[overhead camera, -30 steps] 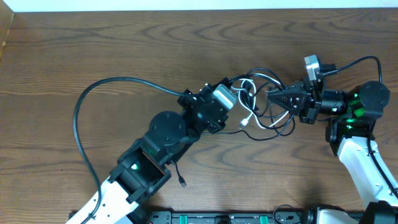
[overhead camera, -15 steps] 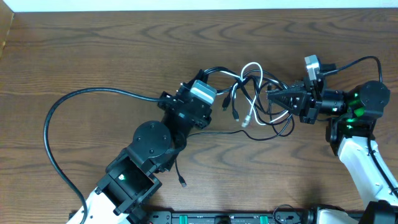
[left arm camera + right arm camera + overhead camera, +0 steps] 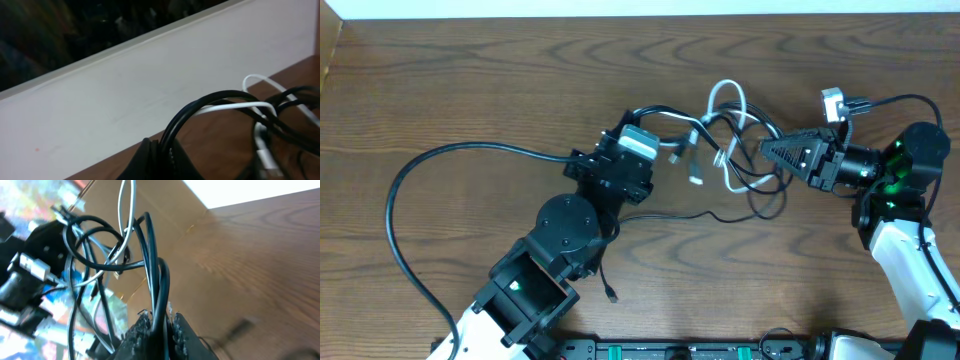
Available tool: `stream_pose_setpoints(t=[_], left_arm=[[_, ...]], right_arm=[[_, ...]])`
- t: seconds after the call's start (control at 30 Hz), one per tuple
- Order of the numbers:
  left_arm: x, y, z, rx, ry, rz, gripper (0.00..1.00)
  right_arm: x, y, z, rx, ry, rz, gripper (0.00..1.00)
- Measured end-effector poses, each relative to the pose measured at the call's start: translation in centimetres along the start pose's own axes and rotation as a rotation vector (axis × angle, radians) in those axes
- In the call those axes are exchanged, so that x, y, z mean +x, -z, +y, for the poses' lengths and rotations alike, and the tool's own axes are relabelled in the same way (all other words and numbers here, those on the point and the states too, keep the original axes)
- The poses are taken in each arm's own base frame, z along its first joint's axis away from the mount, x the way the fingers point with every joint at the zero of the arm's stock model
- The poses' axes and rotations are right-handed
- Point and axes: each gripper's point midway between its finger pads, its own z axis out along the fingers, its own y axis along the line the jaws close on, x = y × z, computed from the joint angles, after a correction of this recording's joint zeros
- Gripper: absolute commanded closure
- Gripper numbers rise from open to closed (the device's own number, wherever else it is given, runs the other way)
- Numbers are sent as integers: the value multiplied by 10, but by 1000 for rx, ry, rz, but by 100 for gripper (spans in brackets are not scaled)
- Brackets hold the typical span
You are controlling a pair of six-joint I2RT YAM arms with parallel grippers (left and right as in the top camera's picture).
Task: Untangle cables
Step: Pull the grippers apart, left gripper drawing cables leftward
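The cables hang in a tangle between my two grippers: black loops (image 3: 752,172) and a white cable (image 3: 725,96) arching toward the far edge. My left gripper (image 3: 655,135) is shut on black cable strands (image 3: 200,107), which rise out of its closed fingertips (image 3: 160,146); the white cable (image 3: 235,106) crosses behind them. My right gripper (image 3: 766,149) points left at the tangle and is opening around a black cable (image 3: 155,275) that runs up between its pads (image 3: 159,319). Two small plug ends (image 3: 692,162) dangle between the grippers.
A thin black cord (image 3: 665,216) lies on the wooden table (image 3: 470,80) below the tangle and ends in a plug (image 3: 613,294) near the front edge. A thick black wire (image 3: 430,165) arcs from the left arm across the left side. A white wall (image 3: 125,90) borders the far edge.
My left gripper has pulled left and away with its black strands, stretching the tangle. The white loop has lifted toward the far edge. My right gripper shifted slightly right.
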Motion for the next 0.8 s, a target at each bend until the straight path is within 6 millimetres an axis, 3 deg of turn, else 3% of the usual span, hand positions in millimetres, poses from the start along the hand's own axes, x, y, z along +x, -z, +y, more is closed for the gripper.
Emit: stream_pose_setpoints(t=[0.17, 0.33, 0.8], left_arm=[[1, 2, 7, -31, 0, 8, 92], [3, 2, 9, -42, -2, 17, 92], [9, 2, 10, -47, -13, 40, 92]], right_arm=[[-5, 3, -7, 36, -11, -34, 45], [-6, 3, -10, 46, -16, -43, 25], [-7, 4, -10, 51, -14, -47, 4]])
